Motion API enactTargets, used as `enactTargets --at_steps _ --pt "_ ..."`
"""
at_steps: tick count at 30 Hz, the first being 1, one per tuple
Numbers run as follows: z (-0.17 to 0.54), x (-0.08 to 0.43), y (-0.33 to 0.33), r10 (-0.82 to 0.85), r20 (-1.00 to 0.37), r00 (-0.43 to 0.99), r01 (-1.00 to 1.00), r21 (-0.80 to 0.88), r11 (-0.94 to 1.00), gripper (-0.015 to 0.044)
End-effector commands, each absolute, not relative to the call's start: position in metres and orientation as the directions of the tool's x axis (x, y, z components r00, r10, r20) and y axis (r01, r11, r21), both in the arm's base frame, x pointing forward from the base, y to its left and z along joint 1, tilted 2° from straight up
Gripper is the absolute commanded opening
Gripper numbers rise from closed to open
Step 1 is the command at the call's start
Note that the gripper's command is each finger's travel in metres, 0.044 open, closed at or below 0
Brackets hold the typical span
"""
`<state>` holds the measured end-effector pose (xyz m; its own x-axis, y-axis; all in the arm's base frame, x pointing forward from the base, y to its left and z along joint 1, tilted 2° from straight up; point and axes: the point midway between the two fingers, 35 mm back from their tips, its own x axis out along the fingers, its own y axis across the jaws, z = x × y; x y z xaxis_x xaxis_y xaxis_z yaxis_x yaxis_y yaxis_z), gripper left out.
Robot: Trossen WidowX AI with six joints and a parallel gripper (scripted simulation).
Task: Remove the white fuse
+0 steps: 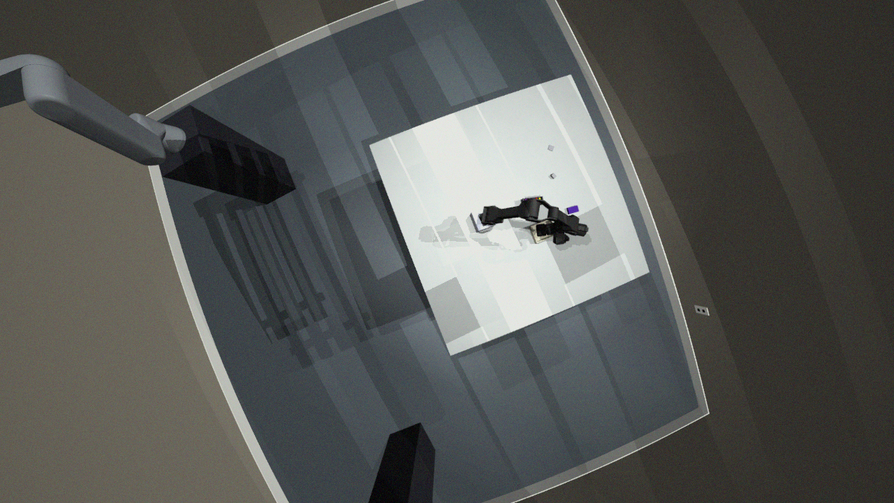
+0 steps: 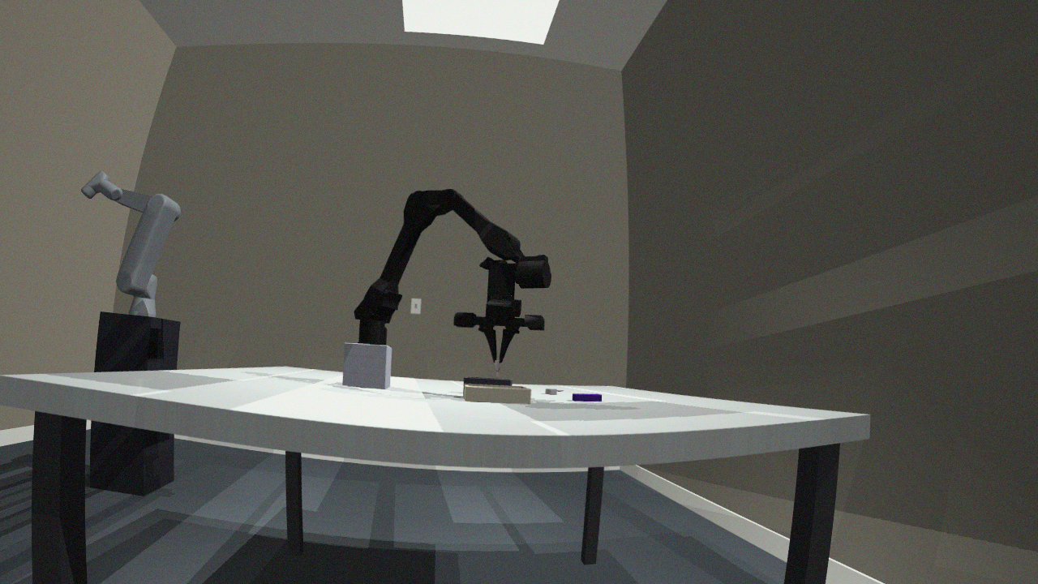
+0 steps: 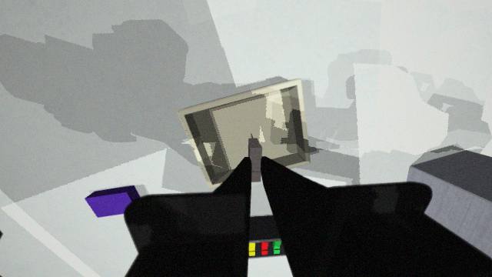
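Claw (image 3: 255,163) is clamped on the white fuse (image 3: 254,155), black fingers pinching it from both sides, fuse body poking out past the tips with a thin prong at its far end. Fuse looks grey in shadow. In the wrist view the fuse hangs over the tray (image 3: 246,128), lined up with the tray's inner floor near its nearer wall; not touching the floor as far as the exterior view shows, where the claw (image 2: 498,357) tips sit above the tray (image 2: 497,393) with a gap below them.

Tray is beige, open-topped, sitting tilted relative to the claw axis. Fuse block (image 3: 265,238) lies behind the claw, toward the wrist, mostly hidden by the fingers; only a strip of it shows between them, with the yellow fuse (image 3: 252,248), red fuse (image 3: 264,248) and green fuse (image 3: 276,247) still seated. Fuse is well clear of the block.

Purple block (image 3: 111,201) sits to the claw's left on the table (image 3: 77,238), apart from the tray. Grey base box (image 3: 455,192) is off to the claw's right. Arm (image 2: 443,225) arches from that box over to the tray, claw pointing straight down. In the top view the arm covers most of the tray (image 1: 536,232).
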<state>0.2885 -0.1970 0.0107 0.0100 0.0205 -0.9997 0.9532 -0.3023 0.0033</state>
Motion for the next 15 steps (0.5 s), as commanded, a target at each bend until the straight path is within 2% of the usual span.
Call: enactTargets --at_steps 1,15 --pt "0.004 0.288 -0.197 0.019 -1.000 0.008 0.955 0.002 -0.298 0.0000" --pt "-0.016 0.287 -0.196 0.020 -1.000 0.008 0.955 0.001 -0.298 0.0000"
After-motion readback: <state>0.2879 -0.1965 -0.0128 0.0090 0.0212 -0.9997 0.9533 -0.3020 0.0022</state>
